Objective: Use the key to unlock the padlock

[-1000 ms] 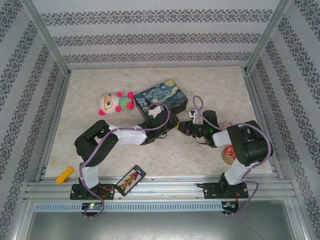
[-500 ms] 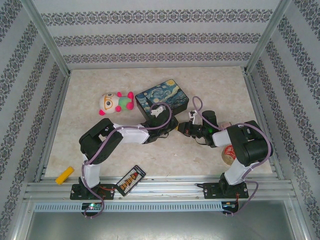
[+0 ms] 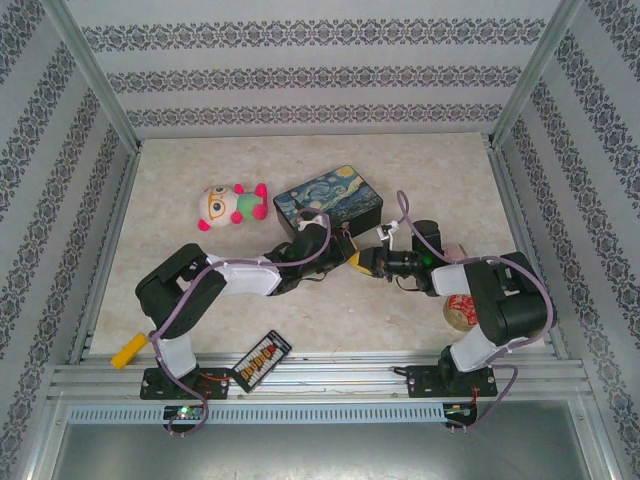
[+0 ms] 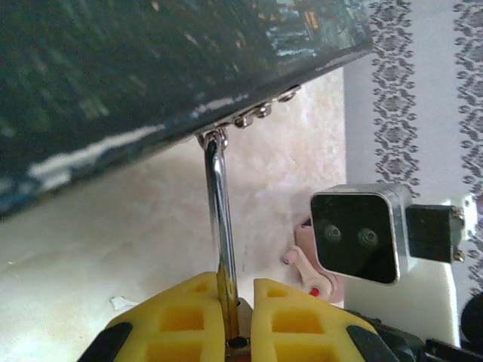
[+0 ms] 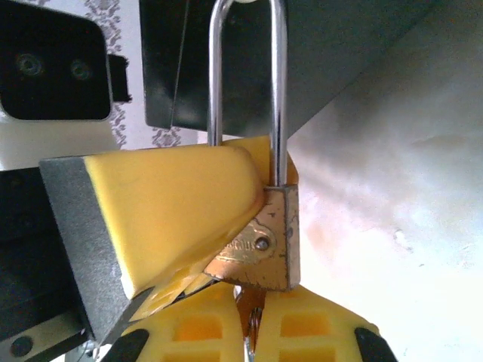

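- Left tool (image 4: 234, 294) is pressed together on the padlock (image 5: 268, 234), with its yellow fingers (image 5: 166, 211) on either face of the brass body. The right tool (image 5: 249, 305) is pressed together on a thin silvery sliver, which I take to be the key (image 5: 247, 315).
- Bench (image 3: 450, 180): both arms reach in from the near edge and meet near its middle, the left from the left side and the right from the right side.
- Box (image 3: 330, 195) lies just beyond the two tools, and its near wall carries the hasp (image 4: 213, 139).
- Padlock hangs from that hasp by its shackle (image 5: 279, 90). One leg runs into the body. The other is hidden behind a left finger, so I cannot tell whether it is locked.
- Long axis: it runs from the hasp straight towards the right tool, so the bottom end of the body faces the gap between that tool's fingers and sits just beyond it.
- Key lies along the same axis with its tip at the bottom end of the body. Whether it has entered the keyhole is too small to tell.
- Both tools are at the lock, but the right one meets it end on. The coming move is probably the right tool opening to let go of the key, while the left tool holds the body against turning. A key tilted slightly off that line would likely skid on the brass.
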### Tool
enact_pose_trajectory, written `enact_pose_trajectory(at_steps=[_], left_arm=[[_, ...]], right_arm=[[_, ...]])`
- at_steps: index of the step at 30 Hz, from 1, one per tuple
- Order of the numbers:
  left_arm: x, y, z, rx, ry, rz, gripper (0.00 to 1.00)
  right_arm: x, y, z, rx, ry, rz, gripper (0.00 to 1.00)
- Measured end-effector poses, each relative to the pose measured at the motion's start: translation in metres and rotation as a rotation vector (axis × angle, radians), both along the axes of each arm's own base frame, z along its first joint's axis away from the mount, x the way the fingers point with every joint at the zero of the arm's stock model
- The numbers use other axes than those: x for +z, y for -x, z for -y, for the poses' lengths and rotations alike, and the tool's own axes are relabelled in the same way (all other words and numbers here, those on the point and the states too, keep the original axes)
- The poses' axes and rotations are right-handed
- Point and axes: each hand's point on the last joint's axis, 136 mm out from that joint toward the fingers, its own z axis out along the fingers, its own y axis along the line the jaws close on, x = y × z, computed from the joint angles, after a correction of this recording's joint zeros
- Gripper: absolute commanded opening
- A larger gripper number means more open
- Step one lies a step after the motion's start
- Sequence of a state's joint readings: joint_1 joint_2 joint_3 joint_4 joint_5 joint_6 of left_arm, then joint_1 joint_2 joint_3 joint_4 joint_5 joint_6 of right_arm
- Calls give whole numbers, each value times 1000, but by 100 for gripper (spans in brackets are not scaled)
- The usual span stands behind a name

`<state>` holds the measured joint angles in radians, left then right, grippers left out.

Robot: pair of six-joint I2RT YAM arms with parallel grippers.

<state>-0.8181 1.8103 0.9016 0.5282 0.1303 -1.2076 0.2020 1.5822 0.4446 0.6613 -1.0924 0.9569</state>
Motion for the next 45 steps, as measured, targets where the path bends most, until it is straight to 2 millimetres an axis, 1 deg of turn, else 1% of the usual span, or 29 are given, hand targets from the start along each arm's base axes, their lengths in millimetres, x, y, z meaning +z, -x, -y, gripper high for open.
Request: enact_pose_trajectory(at_steps=[3, 6, 9, 11, 13, 14, 16, 20, 25, 28, 32, 35, 42, 45], left_arm=[[0, 6, 2, -25, 25, 1, 0], [-5, 15, 5, -46, 24, -17, 0], [-11, 22, 6, -59, 16, -32, 0], [-21, 26, 1, -56, -7, -55, 0], [-35, 32, -7, -48, -39, -87, 0], [-38, 33, -9, -42, -47, -88, 0], [-35, 32, -11, -30, -42, -89, 0], [-36, 31, -13, -7, -36, -99, 0], [-34, 31, -13, 11, -13, -111, 0], [-33, 31, -12, 19, 1, -115, 0], [-32, 30, -12, 24, 12, -119, 0], [-32, 31, -12, 24, 12, -119, 0], [-31, 31, -12, 26, 14, -121, 0], [-31, 31, -12, 25, 15, -121, 0]], right_arm=[[-1, 7, 2, 3, -3, -11, 1], [-8, 17, 4, 5, 6, -28, 20], [-13, 20, 8, -12, 29, -28, 30], [-16, 16, 16, -56, 67, -15, 33], [-14, 10, 24, -108, 118, 27, 33], [-13, 9, 27, -131, 152, 53, 34], [-10, 10, 32, -160, 237, 110, 35], [0, 20, 37, -191, 432, 240, 35], [4, 38, 46, -212, 641, 378, 32], [3, 51, 43, -192, 720, 458, 31], [1, 62, 38, -165, 806, 537, 30], [-3, 65, 35, -147, 862, 578, 30], [-25, 68, 29, -70, 989, 621, 28], [-26, 66, 24, -47, 1007, 634, 28]])
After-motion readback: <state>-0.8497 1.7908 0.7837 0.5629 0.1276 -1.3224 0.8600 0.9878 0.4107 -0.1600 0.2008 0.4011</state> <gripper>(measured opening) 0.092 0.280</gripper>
